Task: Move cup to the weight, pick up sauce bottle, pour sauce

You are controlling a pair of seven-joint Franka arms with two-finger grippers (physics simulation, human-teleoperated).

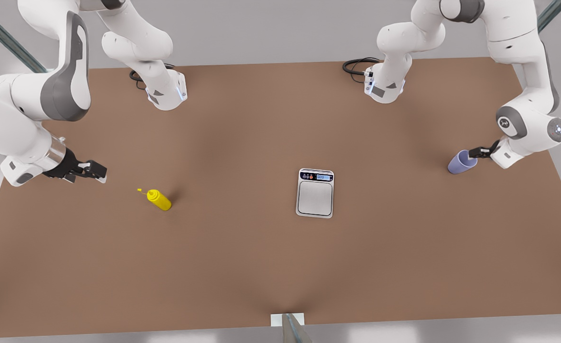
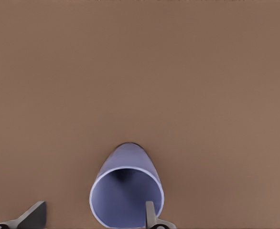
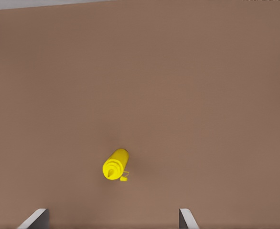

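The lavender-blue cup (image 1: pixel 461 162) stands near the front view's right table edge. My left gripper (image 1: pixel 476 152) is at its rim and open. In the left wrist view one finger (image 2: pixel 150 215) overlaps the cup (image 2: pixel 125 186) at its rim, while the other finger is well outside the wall; the left gripper (image 2: pixel 92 220) grips nothing. The yellow sauce bottle (image 1: pixel 159 199) stands on the front view's left, with its small cap beside the nozzle. My right gripper (image 1: pixel 95 170) hovers open, apart from it and nearer the table edge. From that wrist, the sauce bottle (image 3: pixel 115 163) lies beyond the right gripper (image 3: pixel 111 222). The silver weight (image 1: pixel 315 193) sits mid-table with a bare platform.
The brown table (image 1: pixel 242 267) carries both arm bases (image 1: pixel 166 93) (image 1: pixel 384 85) along its far edge, each with a black cable. A small grey and white fixture (image 1: pixel 288 321) sits at the middle of the near edge.
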